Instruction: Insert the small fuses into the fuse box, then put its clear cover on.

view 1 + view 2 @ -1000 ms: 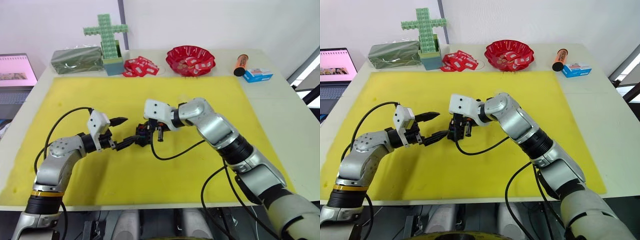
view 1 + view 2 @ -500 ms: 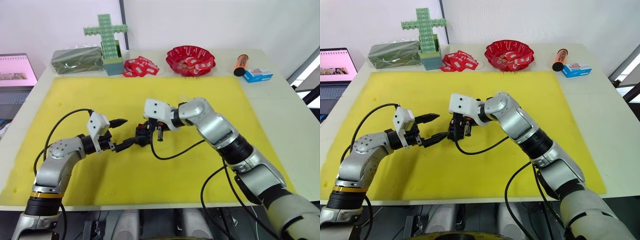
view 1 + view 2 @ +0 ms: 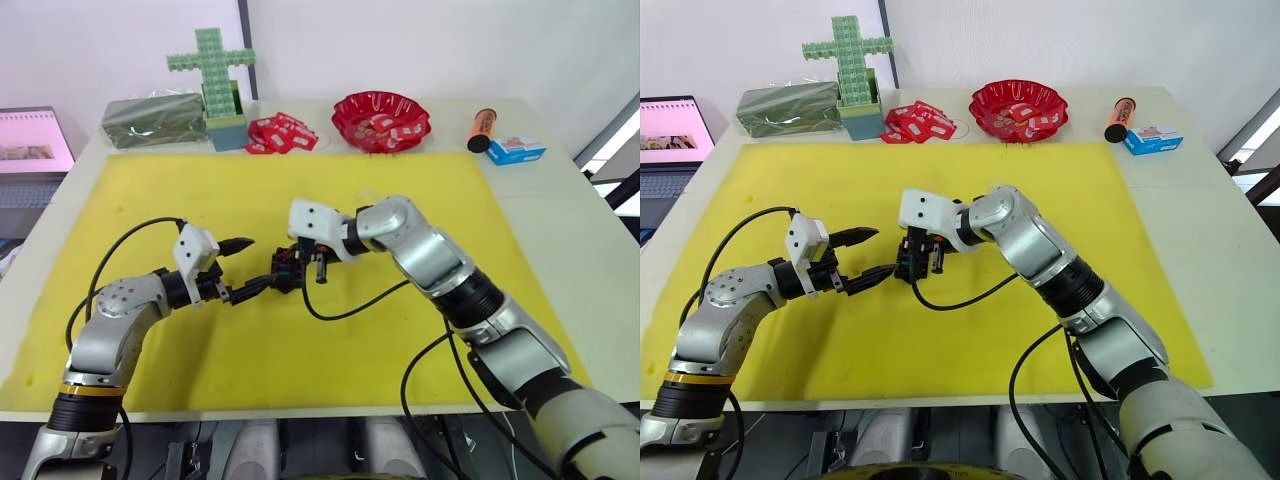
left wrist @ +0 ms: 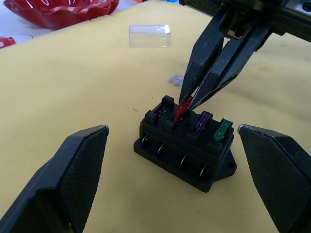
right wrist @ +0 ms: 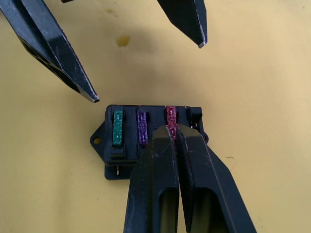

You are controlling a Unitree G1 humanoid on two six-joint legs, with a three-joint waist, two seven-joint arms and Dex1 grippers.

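The black fuse box (image 4: 187,150) lies on the yellow mat (image 3: 450,200) between my two grippers. A green fuse (image 4: 223,130) and a purple fuse (image 4: 203,122) sit in its slots. Beside them a red fuse (image 5: 170,115) stands a little tilted in the third slot, with my right gripper (image 5: 174,133) shut on it from above. The end slot beside it holds nothing. My left gripper (image 3: 256,264) stays open just left of the box, one finger close to its side. A pale fuse (image 4: 176,77) lies loose on the mat behind the box, and the clear cover (image 4: 149,35) rests farther back.
Along the table's far edge are a red bowl (image 3: 381,120) of packets, loose red-white packets (image 3: 282,133), a green block cross (image 3: 212,70), a dark green box (image 3: 152,119), an orange marker (image 3: 481,129) and a blue box (image 3: 515,150). A laptop (image 3: 30,140) sits far left.
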